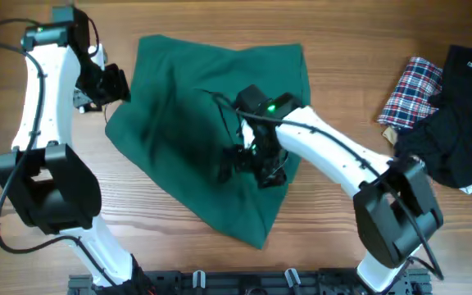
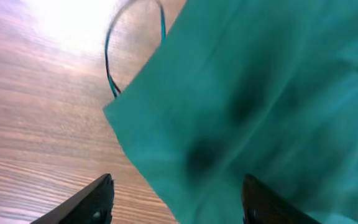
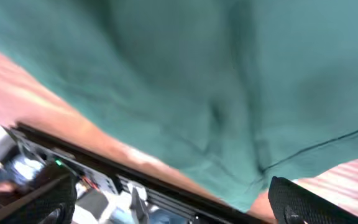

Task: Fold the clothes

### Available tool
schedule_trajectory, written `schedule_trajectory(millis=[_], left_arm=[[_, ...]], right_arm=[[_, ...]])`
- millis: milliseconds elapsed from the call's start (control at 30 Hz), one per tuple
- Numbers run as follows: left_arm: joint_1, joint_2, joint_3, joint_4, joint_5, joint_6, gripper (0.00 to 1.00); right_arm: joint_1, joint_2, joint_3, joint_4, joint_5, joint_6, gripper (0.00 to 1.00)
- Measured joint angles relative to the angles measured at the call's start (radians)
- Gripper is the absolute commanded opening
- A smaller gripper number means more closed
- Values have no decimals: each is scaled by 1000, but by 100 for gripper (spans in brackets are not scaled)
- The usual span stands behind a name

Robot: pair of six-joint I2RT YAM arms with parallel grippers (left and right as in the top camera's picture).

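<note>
The left jaws beside and the right jaws above the green clothes on the desk are both hanging open.

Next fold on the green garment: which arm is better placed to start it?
Probably left. The left gripper sits open at the garment edge, a corner between its fingers. The right gripper hangs open over the cloth, farther in from its edges.

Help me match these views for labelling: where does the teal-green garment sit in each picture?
Overhead: garment at the table's centre.
Left wrist: garment fills the right side, a corner pointing left.
Right wrist: garment covers most of the frame.
Shared landmark: wooden table, bare beside it each time.
</note>
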Motion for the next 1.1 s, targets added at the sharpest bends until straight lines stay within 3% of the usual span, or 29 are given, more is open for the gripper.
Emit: schedule_trajectory(millis=[400, 700, 867, 1100], left_arm=[[10, 24, -200, 68, 0, 1, 63], [47, 24, -243, 164, 0, 8, 60], [47, 24, -243, 187, 0, 8, 59], [47, 24, -243, 211, 0, 8, 59]], right_arm=[[46, -10, -171, -77, 21, 54, 100], [114, -203, -244, -100, -19, 134, 100], [161, -292, -376, -1, -60, 227, 100], [173, -315, -535, 226, -147, 251, 100]])
